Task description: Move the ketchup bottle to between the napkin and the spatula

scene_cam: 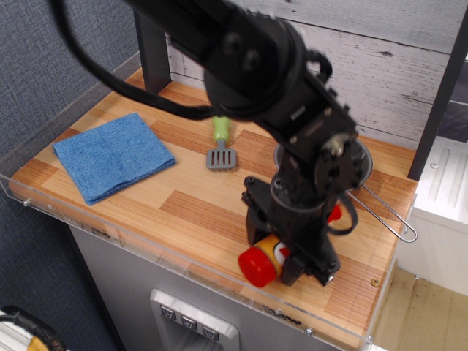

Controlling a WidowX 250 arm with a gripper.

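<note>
The red ketchup bottle (261, 262) with a round red cap and orange-yellow label sits between the fingers of my black gripper (281, 252) near the front right of the wooden table. The gripper is shut on the bottle, which points cap-first toward the front edge; whether it rests on the table or is lifted is unclear. The blue napkin (112, 154) lies flat at the left. The spatula (220, 142), with a light green handle and grey slotted blade, lies at the middle back, partly hidden by my arm.
A steel pan (358, 164) with a wire handle (386, 213) stands at the right, mostly behind my arm. A clear plastic rim (146, 245) runs along the table's front edge. A dark post (152, 58) stands at the back left.
</note>
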